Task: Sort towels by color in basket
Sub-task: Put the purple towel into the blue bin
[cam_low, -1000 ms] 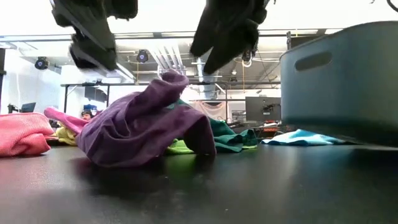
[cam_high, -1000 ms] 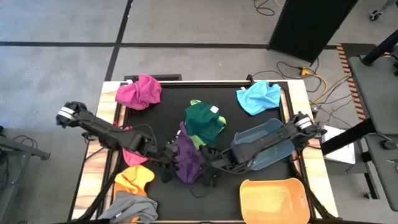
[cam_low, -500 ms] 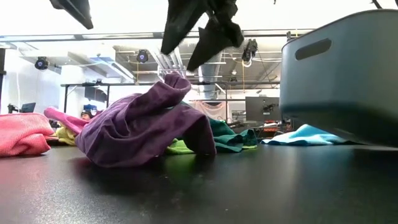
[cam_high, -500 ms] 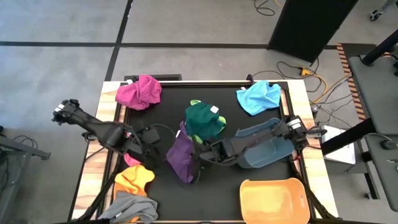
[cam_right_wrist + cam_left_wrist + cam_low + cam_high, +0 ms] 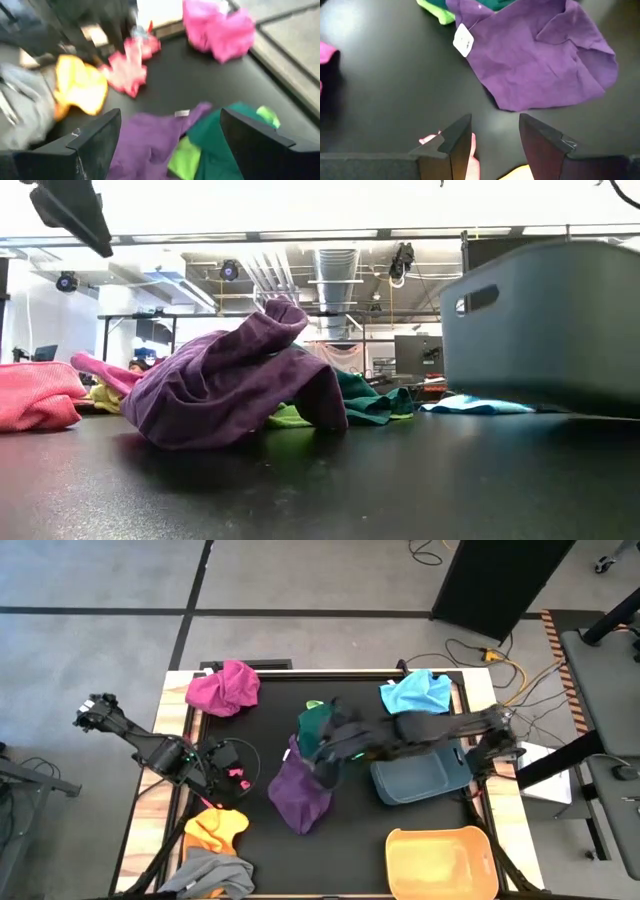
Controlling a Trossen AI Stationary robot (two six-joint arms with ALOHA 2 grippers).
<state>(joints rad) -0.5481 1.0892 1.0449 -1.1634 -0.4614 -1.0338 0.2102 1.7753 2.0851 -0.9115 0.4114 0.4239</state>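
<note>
Towels lie scattered on the table, none in a basket yet: purple towel at centre, green towel just behind it touching, magenta towel and blue towel at the far corners, orange towel and grey towel at the near left. Expect each to be light, limp and prone to drag its neighbour. Take hold at a raised fold, such as the purple towel's peak, not a flat edge. Your left gripper hangs open and empty near the purple towel. Your right gripper is spread wide, empty, above the green towel. Grey basket sits right of centre; orange basket sits nearer.
</note>
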